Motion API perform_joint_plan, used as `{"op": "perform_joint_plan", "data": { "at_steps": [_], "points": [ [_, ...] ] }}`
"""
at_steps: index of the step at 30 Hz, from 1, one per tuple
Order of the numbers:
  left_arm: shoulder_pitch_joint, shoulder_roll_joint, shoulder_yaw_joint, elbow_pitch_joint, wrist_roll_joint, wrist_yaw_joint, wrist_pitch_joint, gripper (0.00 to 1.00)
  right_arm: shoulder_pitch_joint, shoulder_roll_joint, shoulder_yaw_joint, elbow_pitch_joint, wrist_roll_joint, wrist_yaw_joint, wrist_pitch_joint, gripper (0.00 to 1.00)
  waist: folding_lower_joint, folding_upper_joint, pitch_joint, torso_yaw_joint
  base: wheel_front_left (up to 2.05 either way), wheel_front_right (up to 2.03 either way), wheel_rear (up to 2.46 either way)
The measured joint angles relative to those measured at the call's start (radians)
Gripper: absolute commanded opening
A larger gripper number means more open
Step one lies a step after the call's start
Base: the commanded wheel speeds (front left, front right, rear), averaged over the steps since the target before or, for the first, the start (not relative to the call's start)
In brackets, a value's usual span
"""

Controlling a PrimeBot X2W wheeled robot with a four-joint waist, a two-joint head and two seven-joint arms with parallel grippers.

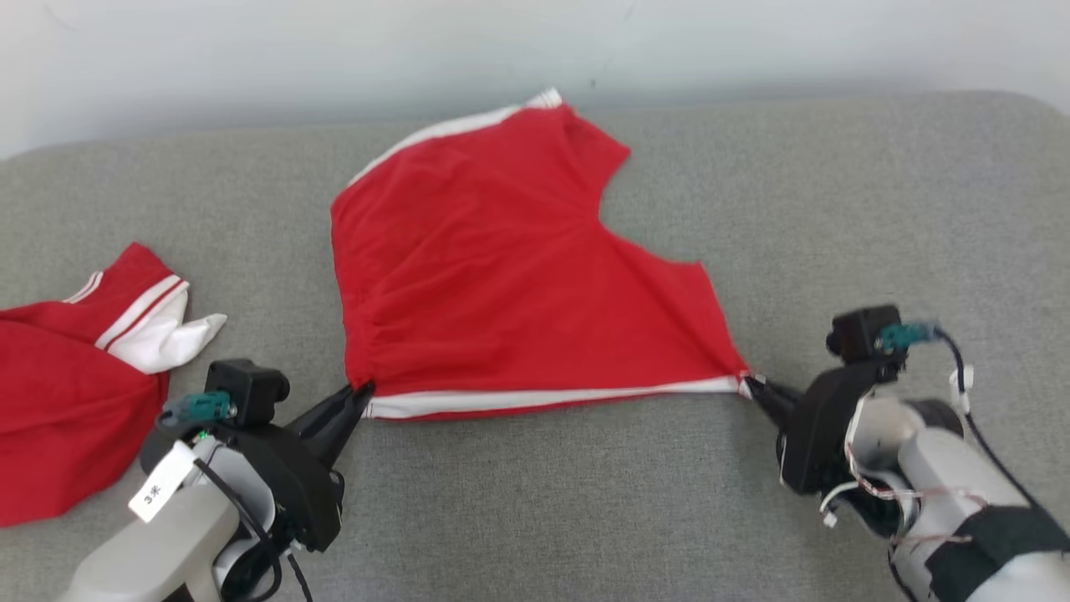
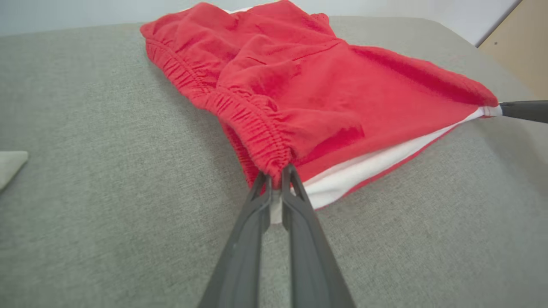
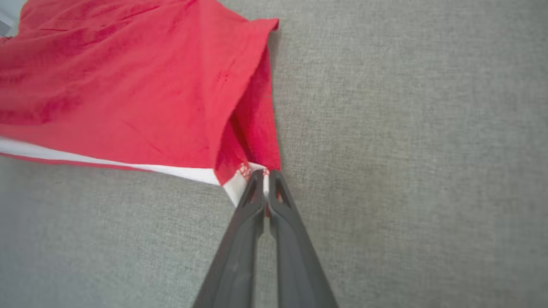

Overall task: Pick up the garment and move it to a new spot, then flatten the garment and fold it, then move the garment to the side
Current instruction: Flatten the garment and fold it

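The red shorts (image 1: 493, 276) lie spread in the middle of the grey cloth surface (image 1: 836, 209), a little toward 12 o'clock in the head view. They are mostly flat, with some soft wrinkles. Their near edge carries a white stripe (image 1: 543, 397) and is pulled into a nearly straight line between the two grippers. The waistband (image 2: 239, 115), gathered with elastic, runs along the side of the shorts at 9 o'clock. One leg points to 12 o'clock and the other to 4 o'clock.

The left gripper (image 1: 364, 391) is at 7 o'clock from the shorts. Its two dark fingers are pressed together on the corner where the waistband meets the white stripe, and a little cloth sits between the tips. The right gripper (image 1: 750, 385) is at 4 o'clock from the shorts. Its fingers are clenched on the hem corner of that leg, on the end of the white stripe. Both held corners are close to the surface; I cannot tell if they touch it.

A second red garment (image 1: 58, 393) with white trim lies crumpled at 9 o'clock, well apart from the shorts. A pale wall (image 1: 251, 50) stands behind the surface at 12 o'clock. In the left wrist view a wooden panel (image 2: 518, 47) shows at 2 o'clock.
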Motion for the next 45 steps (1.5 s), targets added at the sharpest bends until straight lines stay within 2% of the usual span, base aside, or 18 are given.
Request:
{"op": "perform_joint_plan", "data": {
  "at_steps": [11, 17, 25, 33, 34, 35, 36, 37, 45],
  "points": [
    [0.111, -0.019, -0.009, 0.004, -0.002, 0.004, -0.019, 0.0, 0.128, -0.015, 0.006, -0.037, 0.037, 0.0, -0.039, 0.0, -0.0001, -0.0001, -0.069, -0.009, 0.0, 0.0, 0.0],
    [0.173, -0.022, -0.025, -0.008, -0.002, 0.046, -0.026, 0.0, 0.237, -0.04, 0.007, -0.07, 0.052, 0.003, -0.054, 0.0, -0.0002, -0.0002, -0.109, -0.001, 0.0, 0.0, 0.0],
    [0.203, -0.02, -0.02, -0.01, -0.03, 0.057, -0.028, 0.0, 0.255, -0.041, 0.015, -0.096, 0.052, 0.003, -0.05, 0.0, 0.0, -0.0002, -0.122, 0.005, 0.0, 0.0, 0.0],
    [0.226, -0.045, -0.02, -0.002, -0.04, 0.064, -0.028, 0.0, 0.278, -0.042, 0.025, -0.096, 0.049, -0.002, -0.036, 0.0, 0.0, -0.0002, -0.141, 0.007, 0.0, 0.0, 0.0],
    [0.23, -0.047, -0.02, 0.0, -0.042, 0.066, -0.028, 0.0, 0.282, -0.043, 0.026, -0.096, 0.049, -0.003, -0.036, 0.29, 0.0, -0.0002, -0.145, 0.008, 0.0, 0.0, 0.0],
    [0.233, -0.049, -0.019, 0.001, -0.043, 0.074, -0.028, 0.42, 0.288, -0.043, 0.024, -0.098, 0.049, -0.003, -0.036, 1.0, 0.0, -0.0002, -0.149, 0.008, 0.0, 0.0, 0.0],
    [0.239, -0.049, -0.017, 0.002, -0.043, 0.079, -0.028, 0.87, 0.292, -0.042, 0.022, -0.1, 0.051, -0.003, -0.037, 1.0, 0.0, -0.0002, -0.153, 0.009, 0.0, 0.0, 0.0],
    [0.244, -0.049, -0.017, 0.003, -0.043, 0.083, -0.031, 1.0, 0.294, -0.042, 0.02, -0.1, 0.054, -0.008, -0.037, 1.0, 0.0, -0.0002, -0.156, 0.009, 0.0, 0.0, 0.0],
    [0.293, -0.037, 0.014, -0.016, -0.046, 0.13, -0.045, 1.0, 0.331, -0.078, -0.023, -0.151, 0.056, -0.027, -0.069, 1.0, 0.0, -0.0002, -0.186, 0.01, 0.0, 0.0, 0.0]
  ]
}}
